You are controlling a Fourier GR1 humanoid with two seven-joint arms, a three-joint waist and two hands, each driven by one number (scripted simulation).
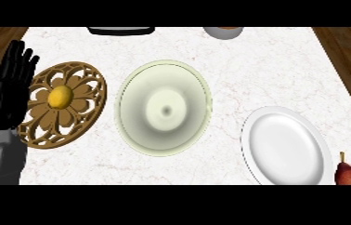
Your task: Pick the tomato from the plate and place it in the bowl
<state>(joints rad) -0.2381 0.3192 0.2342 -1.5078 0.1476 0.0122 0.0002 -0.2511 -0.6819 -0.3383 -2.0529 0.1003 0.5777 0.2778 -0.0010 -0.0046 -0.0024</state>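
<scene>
While left hand [15, 87] rests, fingers straight | no tomato visible (plate [285, 146] bare) | bowl [163, 107] beside.

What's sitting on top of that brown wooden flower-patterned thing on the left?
A small round yellow fruit rests at the centre of the carved wooden trivet. The left hand, open, covers the trivet's left edge, so that part is hidden.

Glossy white plate [284, 145], smooth cream bowl [164, 108], veined marble counter [274, 66].

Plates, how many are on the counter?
1: the white plate at the lower right, with nothing on it. The cream dish in the middle is a bowl, and the wooden trivet sits at the left.
</scene>
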